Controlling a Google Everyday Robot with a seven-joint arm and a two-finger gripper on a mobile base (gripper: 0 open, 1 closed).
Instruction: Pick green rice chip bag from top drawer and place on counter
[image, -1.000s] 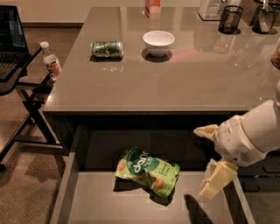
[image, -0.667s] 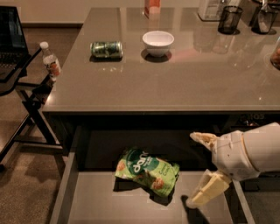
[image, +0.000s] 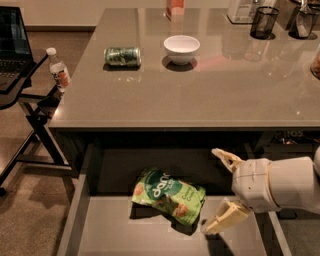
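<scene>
The green rice chip bag (image: 168, 195) lies flat on the pale bottom of the open top drawer (image: 115, 237), near its back middle. My gripper (image: 218, 190) comes in from the right, just right of the bag and over the drawer. It is open and empty, with one cream finger (image: 226, 158) behind and one (image: 224, 219) in front. The lower fingertip is close to the bag's right edge. The counter (image: 210, 95) stretches above the drawer.
On the counter lie a green can on its side (image: 122, 56), a white bowl (image: 181, 48), and dark mesh cups (image: 263, 22) at the back right. A water bottle (image: 58, 69) and a laptop stand (image: 15, 55) are at the left.
My gripper has moved left and lower into the drawer, closer to the bag's right side. The bag has not moved.
</scene>
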